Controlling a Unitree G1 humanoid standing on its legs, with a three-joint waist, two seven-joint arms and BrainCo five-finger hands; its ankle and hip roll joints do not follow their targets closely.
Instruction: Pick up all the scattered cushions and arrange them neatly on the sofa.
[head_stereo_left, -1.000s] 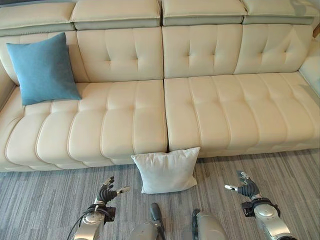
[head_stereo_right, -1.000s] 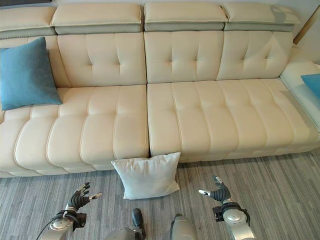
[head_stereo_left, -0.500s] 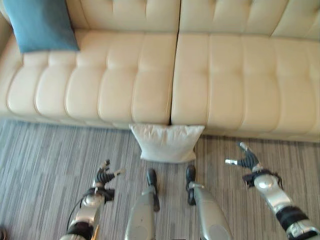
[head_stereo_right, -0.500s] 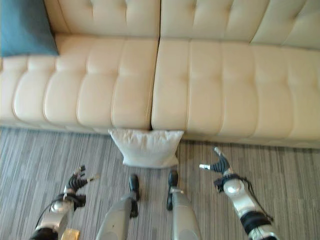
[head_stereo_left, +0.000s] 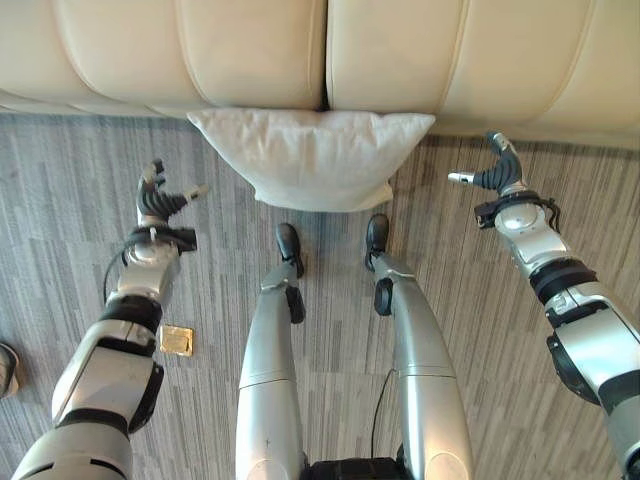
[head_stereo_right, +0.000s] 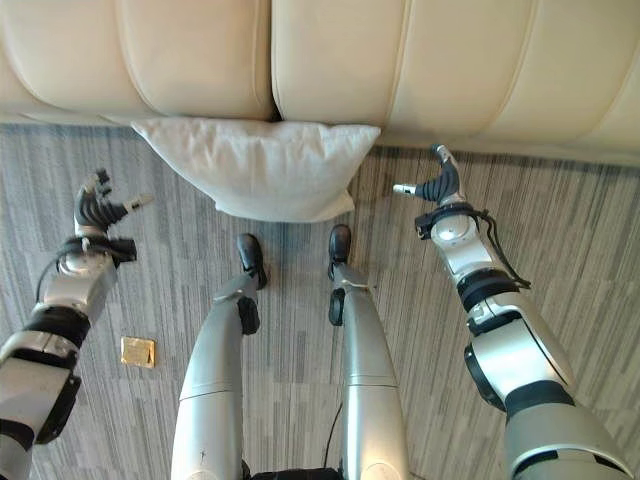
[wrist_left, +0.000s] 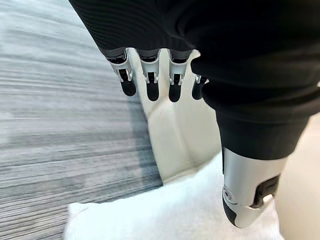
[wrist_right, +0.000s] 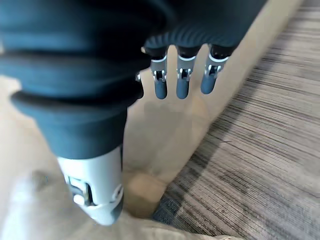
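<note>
Cushion (head_stereo_left: 315, 155), white, is lying on the grey striped carpet (head_stereo_left: 80, 160), its far edge leaning against the front of the cream sofa (head_stereo_left: 250, 50) at the seam between two seat sections. It is sitting between the two hands, apart from both.

Left hand (head_stereo_left: 160, 205) is hanging above the carpet with the cushion just to its inner side; its fingers are loosely bent with the thumb spread, and it is holding nothing. Right hand (head_stereo_left: 497, 176) is hanging on the opposite side, with the cushion's corner near its thumb; its fingers are likewise relaxed and apart, and it is empty too. In the left wrist view the fingers (wrist_left: 150, 90) are pointing toward the sofa base, with the cushion lying past the thumb.

Judgement: the hands are flanking the cushion so that a two-sided lift is possible. The cushion is soft and broad, so a squeeze from both sides appears the sensible approach.

A small gold square object (head_stereo_left: 176, 340) is lying on the carpet behind the left hand.
</note>
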